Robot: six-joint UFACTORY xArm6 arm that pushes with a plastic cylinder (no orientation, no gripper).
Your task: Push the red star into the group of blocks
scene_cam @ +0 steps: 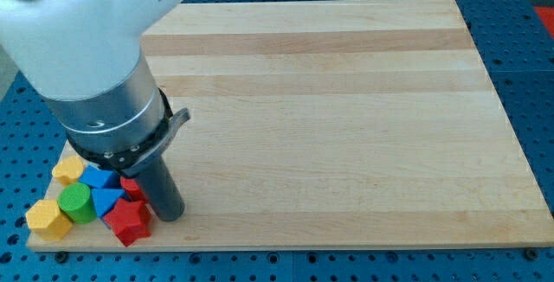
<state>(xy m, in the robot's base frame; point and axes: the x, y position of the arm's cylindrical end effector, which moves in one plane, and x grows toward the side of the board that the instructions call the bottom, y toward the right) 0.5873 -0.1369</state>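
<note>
The red star (128, 221) lies near the view's bottom left corner of the wooden board (329, 118), touching the group of blocks. My tip (170, 215) stands just to the right of the red star, close beside it. The group holds a yellow block (48, 218), a green cylinder (76, 202), a blue block (106, 200), another blue block (95, 177), a yellow block (68, 169) and a second red block (132, 188) partly hidden behind my rod.
The large white and grey arm body (95, 57) covers the board's upper left part. The board's bottom edge runs just below the blocks. Blue perforated table surrounds the board.
</note>
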